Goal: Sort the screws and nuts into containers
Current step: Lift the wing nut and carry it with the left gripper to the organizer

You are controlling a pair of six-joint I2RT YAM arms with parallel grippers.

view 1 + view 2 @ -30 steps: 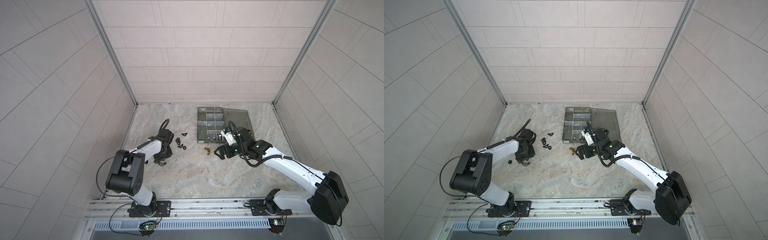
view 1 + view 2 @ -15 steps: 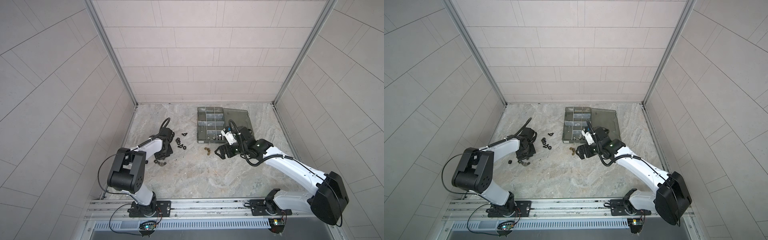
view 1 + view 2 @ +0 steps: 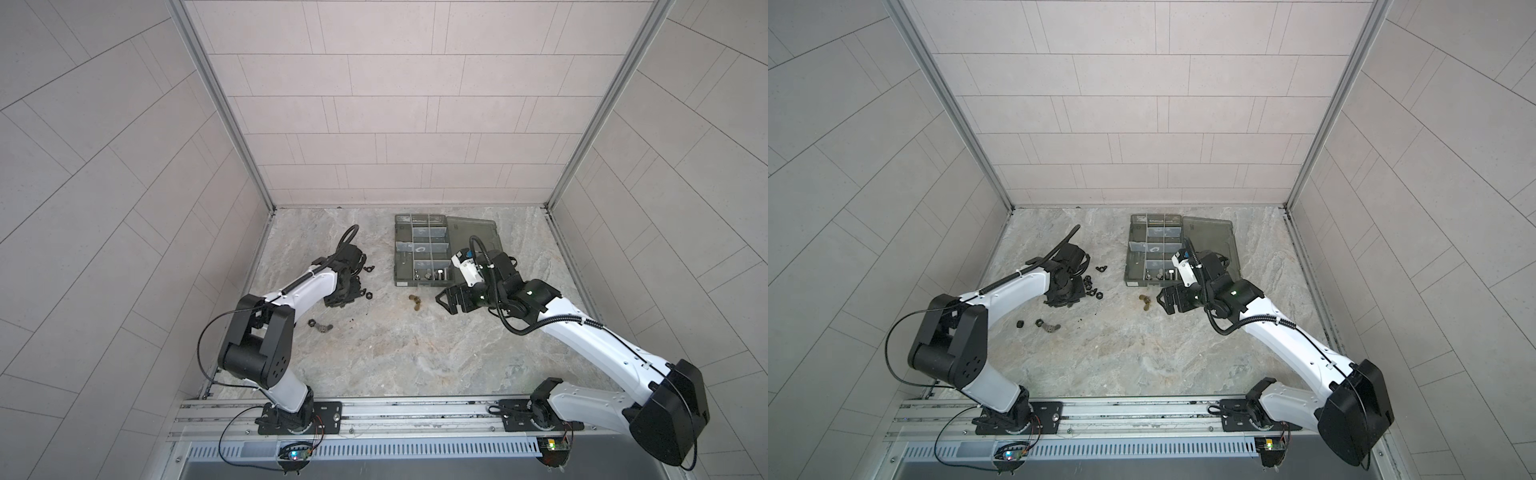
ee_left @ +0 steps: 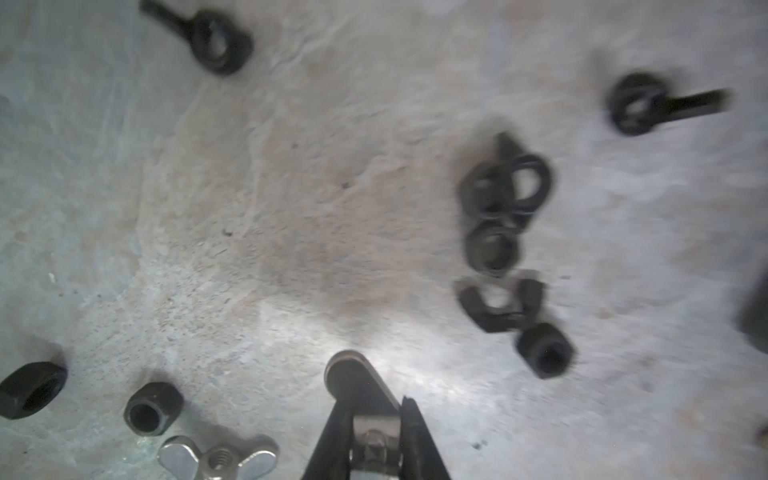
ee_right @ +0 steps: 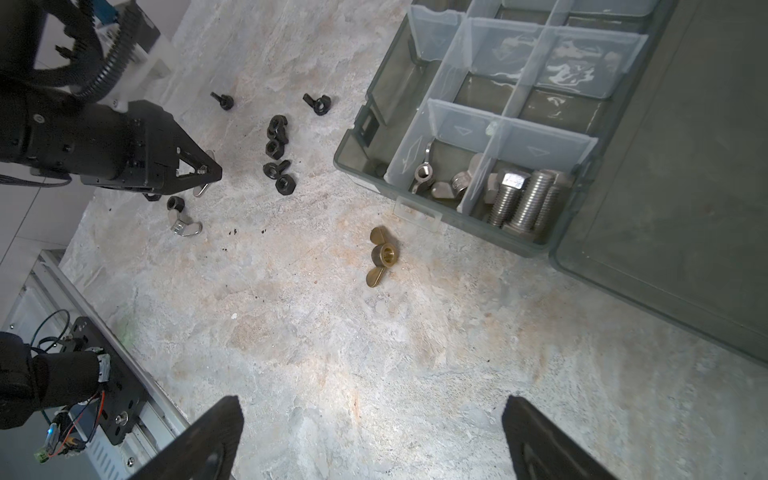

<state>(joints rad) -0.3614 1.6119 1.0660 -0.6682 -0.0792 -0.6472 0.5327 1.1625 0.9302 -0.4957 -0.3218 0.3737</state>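
1. Marbled floor [image 3: 374, 353], pale tiled walls [image 3: 395, 124].
2. Left gripper [image 4: 374, 403] pinches a silver wing nut [image 4: 376, 434]; black nuts [image 4: 494, 245] scattered beside.
3. Right gripper [image 5: 370, 405] gapes, empty, near brass nut [image 5: 382, 251].
4. Screws [image 5: 519, 199] lie in a box [image 5: 353, 145] compartment.

The organizer box [image 3: 397, 257] sits far, right of centre, its lid [image 3: 473, 232] lying open to its right. Screws [image 5: 519, 199] lie in its near-right compartment [image 5: 540, 143], wing nuts [image 5: 440, 183] just left of them. Just nearer than the box lies a loose nut [image 5: 382, 251]; more nuts [image 5: 276, 153] lie scattered well left.

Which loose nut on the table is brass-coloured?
The wing nut lying alone nearest the organizer box; the other loose nuts are black or silver.
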